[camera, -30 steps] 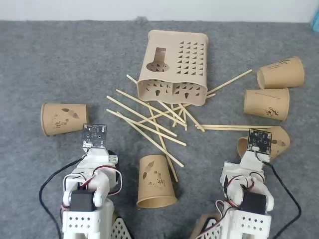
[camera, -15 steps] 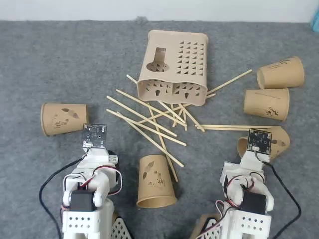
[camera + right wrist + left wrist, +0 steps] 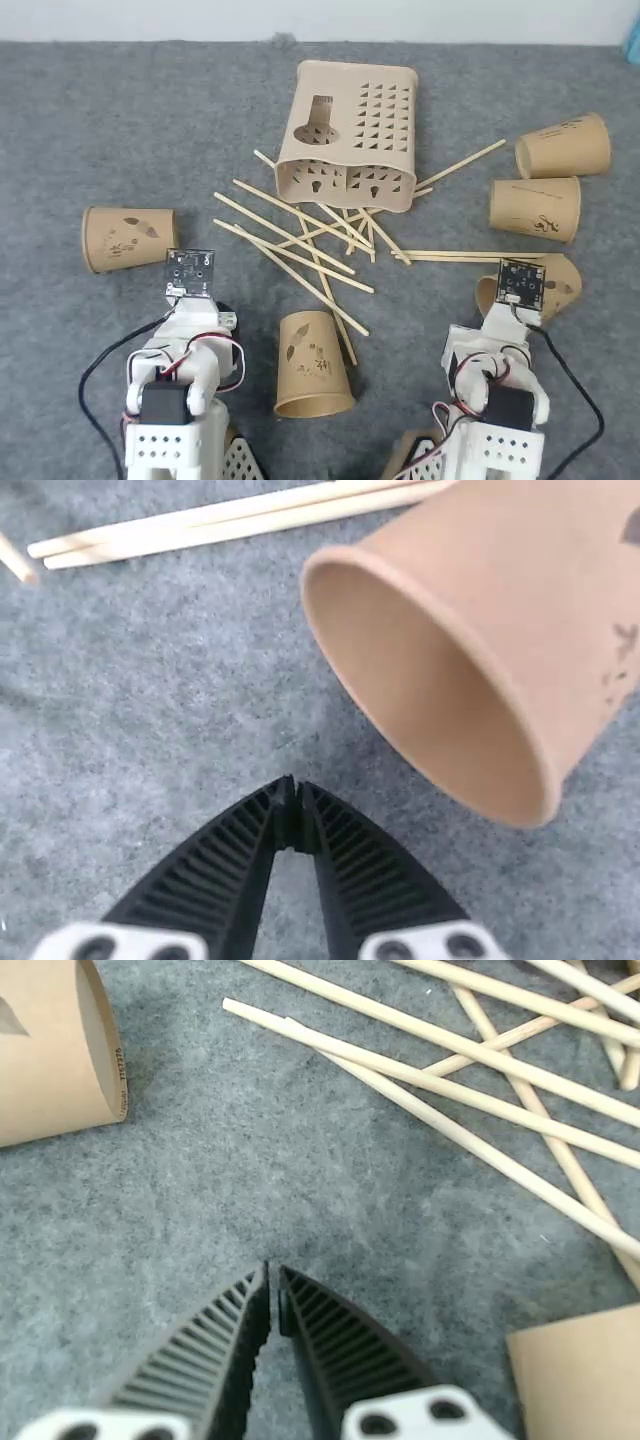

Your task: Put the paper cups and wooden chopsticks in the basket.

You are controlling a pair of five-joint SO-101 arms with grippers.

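A tan perforated basket point(image 3: 350, 135) lies tipped on its side at the back of the grey mat. Several wooden chopsticks point(image 3: 300, 245) are scattered in front of it, some showing in the left wrist view point(image 3: 470, 1080). Brown paper cups lie on their sides: one at the left point(image 3: 128, 238) point(image 3: 45, 1050), one front centre point(image 3: 312, 365), two at the right point(image 3: 562, 146) point(image 3: 535, 209), and one by the right arm point(image 3: 560, 285) point(image 3: 480, 650). My left gripper point(image 3: 272, 1280) is shut just above the mat. My right gripper point(image 3: 292, 790) is shut beside the open cup mouth.
Both arm bases point(image 3: 180, 400) point(image 3: 495, 400) stand at the front edge of the mat. A pair of chopsticks point(image 3: 460, 256) point(image 3: 240, 515) lies just beyond the right arm's cup. Bare mat stretches along the back left.
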